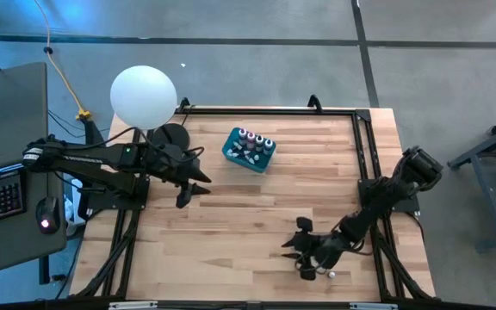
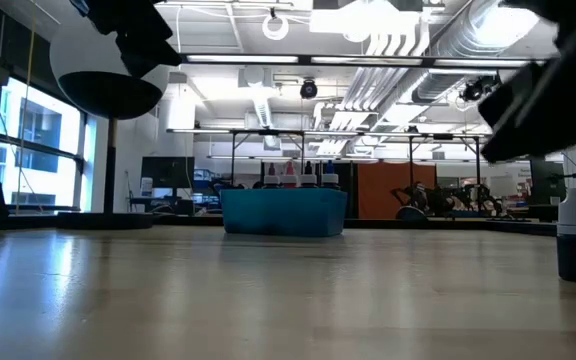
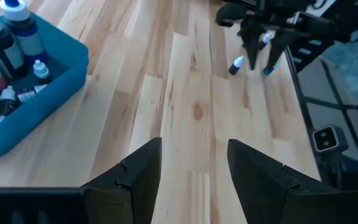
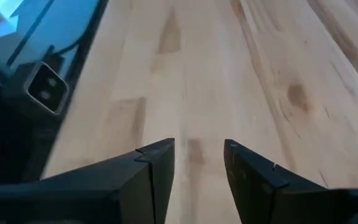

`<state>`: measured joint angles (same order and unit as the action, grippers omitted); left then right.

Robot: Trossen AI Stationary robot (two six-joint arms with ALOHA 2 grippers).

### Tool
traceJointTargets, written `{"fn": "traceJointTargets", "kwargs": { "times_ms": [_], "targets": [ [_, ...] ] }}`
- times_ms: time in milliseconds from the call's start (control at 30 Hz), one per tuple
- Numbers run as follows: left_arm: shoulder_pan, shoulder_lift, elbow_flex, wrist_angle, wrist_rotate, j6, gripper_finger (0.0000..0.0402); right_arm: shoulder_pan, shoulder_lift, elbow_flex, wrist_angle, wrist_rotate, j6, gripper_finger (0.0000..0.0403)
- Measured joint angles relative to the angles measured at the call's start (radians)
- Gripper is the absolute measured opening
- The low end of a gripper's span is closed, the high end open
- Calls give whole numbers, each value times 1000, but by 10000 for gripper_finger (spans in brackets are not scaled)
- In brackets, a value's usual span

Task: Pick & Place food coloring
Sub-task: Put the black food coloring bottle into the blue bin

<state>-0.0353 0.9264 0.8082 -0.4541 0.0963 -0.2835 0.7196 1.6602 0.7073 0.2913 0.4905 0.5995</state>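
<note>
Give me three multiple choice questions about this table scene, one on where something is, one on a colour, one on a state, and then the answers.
1. Where is the tub on the table?
A. far edge, near the middle
B. front left corner
C. under the right gripper

2. What colour is the tub?
A. red
B. teal
C. white

3. How do the left gripper jaws stand?
A. shut on a bottle
B. open and empty
C. shut on the tub

Answers:
1. A, the high view shows it by the table's far edge, between the arms.
2. B, its walls show teal in the high, low and left wrist views.
3. B, the left wrist view shows bare wood between the jaws. The right gripper is also open, beside loose bottles near the front right.
</note>
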Motion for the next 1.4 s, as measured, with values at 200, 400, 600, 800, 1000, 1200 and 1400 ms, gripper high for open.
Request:
{"fn": "traceJointTargets", "kwargs": {
  "times_ms": [200,400,600,800,1000,1200,1400],
  "targets": [
    [0,0,0,0,3,-39,182,-2,0,-171,210,9,54,134],
    [0,0,0,14,3,-44,182,-4,1,-252,326,7,27,135],
    [0,0,0,32,3,-62,182,-28,7,-256,360,-53,-11,136],
    [0,0,0,39,2,-62,182,-56,47,-256,366,-142,-39,131],
    [0,0,0,35,2,-62,182,-72,62,-256,370,-110,-87,106],
    [0,0,0,33,2,-61,182,-122,63,-256,381,-104,-80,49],
    [1,0,0,33,1,-27,182,-232,64,-256,592,-48,-109,45]
  ]
}}
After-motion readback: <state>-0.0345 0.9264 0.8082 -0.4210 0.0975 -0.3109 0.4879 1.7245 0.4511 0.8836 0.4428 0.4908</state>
